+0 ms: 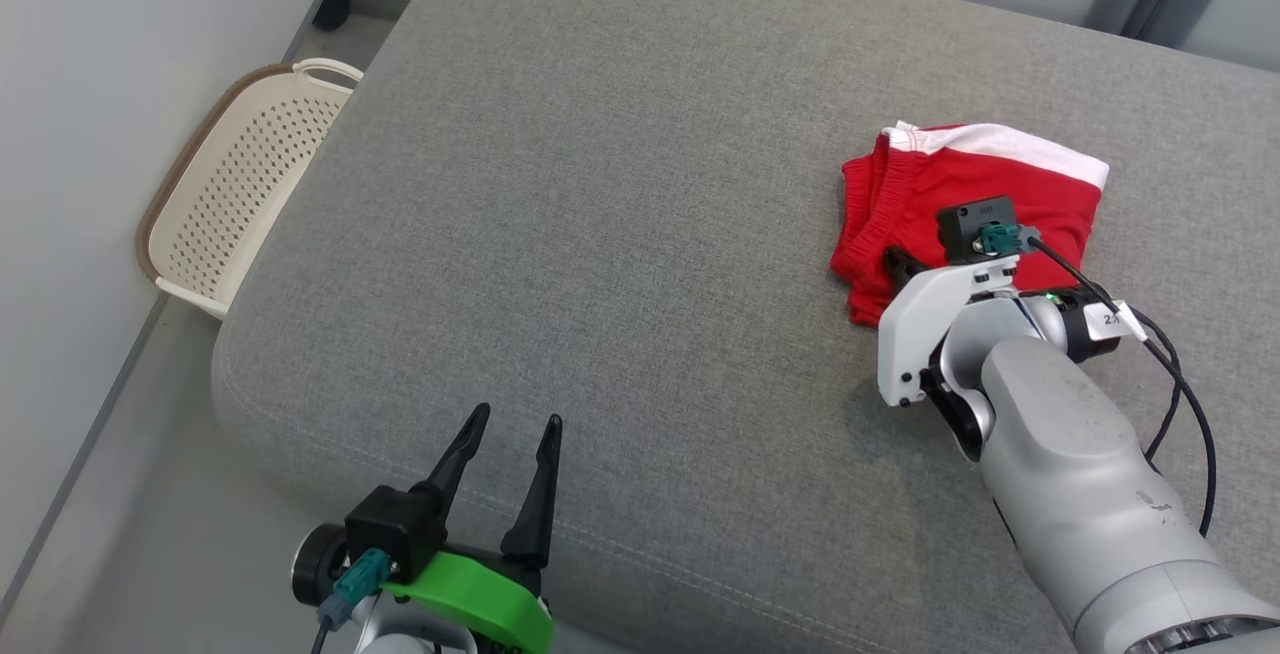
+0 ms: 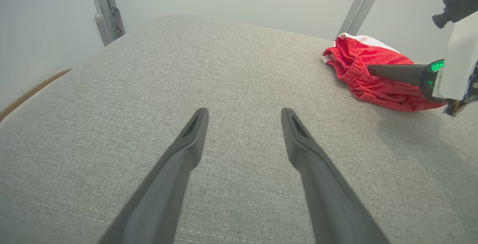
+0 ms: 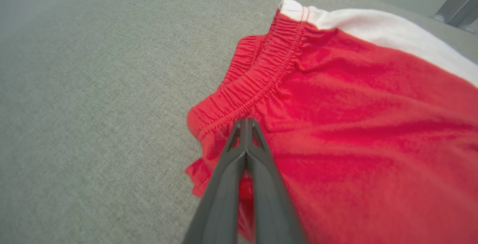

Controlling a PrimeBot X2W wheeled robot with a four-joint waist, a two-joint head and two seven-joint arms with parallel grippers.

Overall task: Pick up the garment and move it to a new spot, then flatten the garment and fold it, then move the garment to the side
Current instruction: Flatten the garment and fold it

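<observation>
Now the right arm reaches forward, its hand clenched, tips resting on the elastic waistband of the red garment at the grey cushion's right. The right wrist view shows the fingertips pressed together, though not whether cloth is pinched. The head view adds the left hand, spread wide at the near edge, and a cream basket.

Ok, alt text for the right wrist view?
The right gripper, fingers shut, has its tips on the elastic waistband of a red garment with a white band, lying on a grey cushion. Whether cloth is pinched can't be told.
</observation>
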